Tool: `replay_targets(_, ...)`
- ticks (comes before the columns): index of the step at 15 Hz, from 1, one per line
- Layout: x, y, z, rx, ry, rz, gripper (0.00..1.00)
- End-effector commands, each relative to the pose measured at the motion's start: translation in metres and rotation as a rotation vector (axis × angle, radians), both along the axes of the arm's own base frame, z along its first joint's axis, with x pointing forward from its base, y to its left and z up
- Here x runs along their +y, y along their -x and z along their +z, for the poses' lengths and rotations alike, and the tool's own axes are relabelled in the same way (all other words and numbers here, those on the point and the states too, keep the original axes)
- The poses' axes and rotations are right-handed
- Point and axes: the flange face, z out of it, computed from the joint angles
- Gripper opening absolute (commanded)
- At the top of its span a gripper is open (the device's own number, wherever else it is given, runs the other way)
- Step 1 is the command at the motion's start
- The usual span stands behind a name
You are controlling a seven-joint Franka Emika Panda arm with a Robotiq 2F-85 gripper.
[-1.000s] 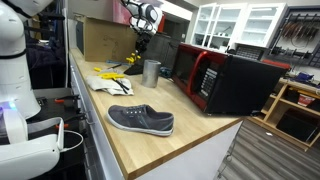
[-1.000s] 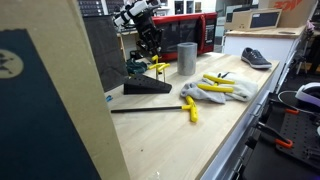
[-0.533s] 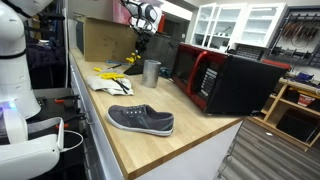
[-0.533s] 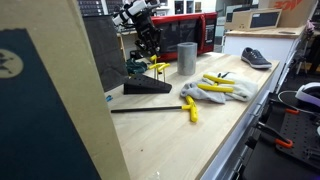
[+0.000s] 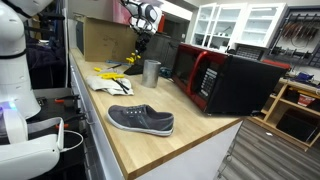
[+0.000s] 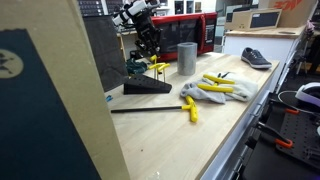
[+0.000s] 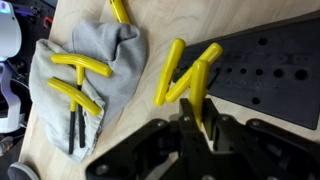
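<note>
- Gripper (image 7: 202,122) is clenched on a yellow-handled tool (image 7: 200,88), its fingers pinching the handle from both sides (the shaft's tip is hidden).
- Tabletop (image 7: 60,150) of pale wood carries everything nearby.
- Black perforated block (image 7: 270,70) lies just under and ahead of the gripper, its rows of holes spreading to the right in the wrist view.
- Grey cloth (image 7: 100,50) lies beside the block on the opposite side, with loose yellow keys (image 7: 78,62) on it.
- Yellow-handled tool's long axis points straight away from the gripper, toward the block's near edge.

Wooden workbench (image 5: 190,150), white glass-front cabinets (image 5: 240,25), tool pegboard (image 5: 300,35), bright light
</note>
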Motion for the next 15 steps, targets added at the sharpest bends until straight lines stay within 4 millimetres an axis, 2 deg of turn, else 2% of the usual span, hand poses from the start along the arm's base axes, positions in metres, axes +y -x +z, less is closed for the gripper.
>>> replay_targets(1,0.0026,-0.0032,0.0030,-0.026,-0.024,0.000,0.04)
replay_targets(15,0.0062,-0.0033,-0.0060,-0.033,-0.025,0.016,0.04)
